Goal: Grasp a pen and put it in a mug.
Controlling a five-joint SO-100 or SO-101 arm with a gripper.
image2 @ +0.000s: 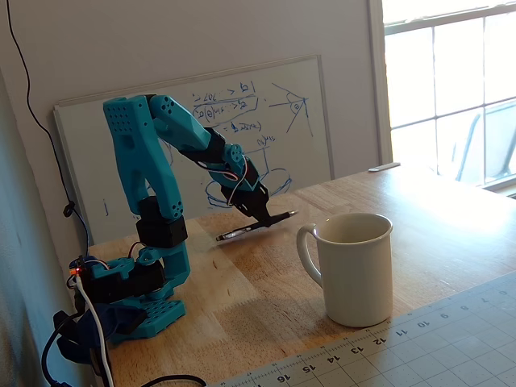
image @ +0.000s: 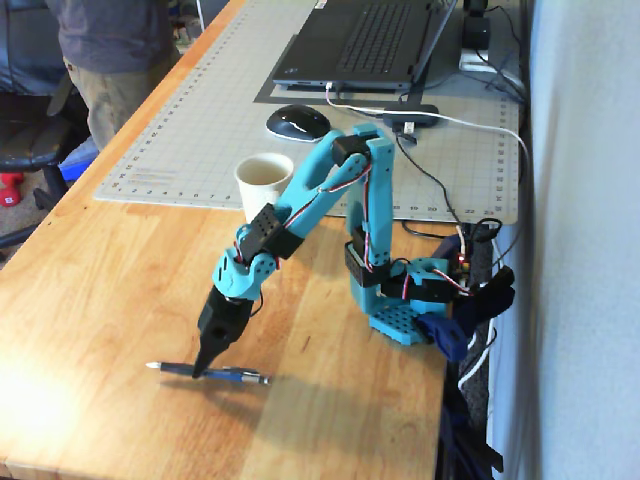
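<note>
Black claw (image: 200, 372) touching pen (image: 225, 374)

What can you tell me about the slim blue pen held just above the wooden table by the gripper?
The slim blue and dark ballpoint pen is held just above the light wooden table, its pale silvery end pointing left in a fixed view. The black gripper of the teal arm reaches down onto its barrel near that end, fingertips at the pen; they have closed on it. It is apart from the cream-white ceramic mug, which stands upright.

A home office: laptop (image: 365, 40), cutting mat (image: 200, 120), scribbled whiteboard (image2: 234, 129) on a wooden desk (image: 100, 280)
</note>
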